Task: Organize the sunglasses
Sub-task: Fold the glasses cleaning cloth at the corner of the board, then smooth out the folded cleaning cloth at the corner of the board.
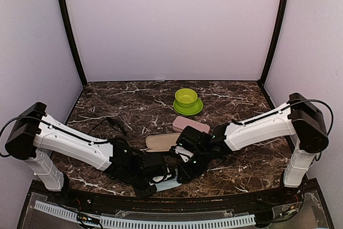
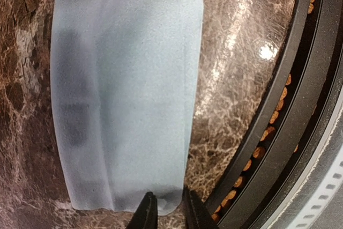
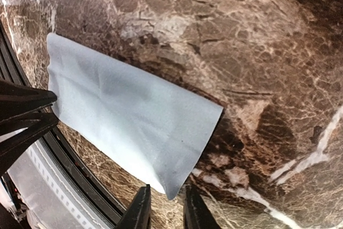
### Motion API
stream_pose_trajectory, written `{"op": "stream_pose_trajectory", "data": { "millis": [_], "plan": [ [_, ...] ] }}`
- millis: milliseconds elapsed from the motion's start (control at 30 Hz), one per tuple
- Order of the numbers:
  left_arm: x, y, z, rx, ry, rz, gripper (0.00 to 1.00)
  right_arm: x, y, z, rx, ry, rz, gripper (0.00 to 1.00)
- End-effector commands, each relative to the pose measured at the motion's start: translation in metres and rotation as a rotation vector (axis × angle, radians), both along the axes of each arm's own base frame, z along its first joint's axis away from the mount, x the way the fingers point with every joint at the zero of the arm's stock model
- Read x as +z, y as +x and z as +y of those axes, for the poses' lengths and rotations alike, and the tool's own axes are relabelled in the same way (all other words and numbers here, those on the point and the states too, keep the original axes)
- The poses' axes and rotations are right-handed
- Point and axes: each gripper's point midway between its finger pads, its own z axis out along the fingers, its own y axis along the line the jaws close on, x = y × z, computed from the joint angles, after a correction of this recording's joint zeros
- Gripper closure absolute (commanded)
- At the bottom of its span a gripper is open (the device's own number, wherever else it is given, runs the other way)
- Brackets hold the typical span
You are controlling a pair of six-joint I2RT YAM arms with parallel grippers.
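Black thin-frame sunglasses [image 1: 116, 125] lie on the marble surface [image 1: 241, 97], left of center, close to the left arm. Pale blue cloth [image 2: 123, 95] is flat by the near edge. Left gripper [image 2: 170, 214] & right gripper [image 3: 163, 210] each sit at a cloth end, jaws narrowly apart, not clamping anything afaict.

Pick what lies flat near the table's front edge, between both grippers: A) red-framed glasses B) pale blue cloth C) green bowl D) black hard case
B: a pale blue cloth lies spread on the marble table, with the left gripper at one end and the right gripper at a corner.
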Motion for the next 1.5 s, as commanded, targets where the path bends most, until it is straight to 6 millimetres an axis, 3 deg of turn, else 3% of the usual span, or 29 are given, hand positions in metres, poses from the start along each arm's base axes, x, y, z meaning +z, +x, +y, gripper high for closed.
{"op": "stream_pose_trajectory", "data": {
  "millis": [0, 167, 267, 400, 600, 733, 1033, 1467],
  "plan": [
    [0.009, -0.007, 0.008, -0.03, 0.001, 0.016, 0.8, 0.002, -0.006, -0.006, 0.005, -0.013, -0.005, 0.74],
    [0.017, -0.011, 0.015, -0.052, -0.023, 0.022, 0.79, 0.009, 0.001, -0.008, -0.012, -0.017, -0.037, 0.67],
    [0.027, -0.011, 0.013, -0.054, -0.075, 0.015, 0.73, 0.015, 0.009, -0.005, -0.028, 0.011, -0.047, 0.63],
    [0.036, -0.004, 0.008, 0.004, -0.157, 0.004, 0.68, 0.019, 0.017, -0.001, -0.041, 0.034, -0.056, 0.71],
    [0.03, 0.031, 0.014, 0.168, -0.158, -0.063, 0.68, 0.011, 0.016, 0.005, -0.031, 0.037, -0.038, 0.81],
    [0.024, 0.042, 0.018, 0.203, -0.129, -0.107, 0.68, 0.009, 0.014, 0.008, -0.029, 0.045, -0.027, 0.86],
    [0.015, 0.044, 0.023, 0.201, -0.078, -0.12, 0.67, -0.005, 0.002, 0.01, -0.007, 0.0, -0.02, 0.89],
    [-0.004, 0.036, 0.037, 0.167, 0.024, -0.139, 0.64, -0.015, -0.003, -0.006, 0.005, -0.146, -0.091, 0.92]
  ]
}}
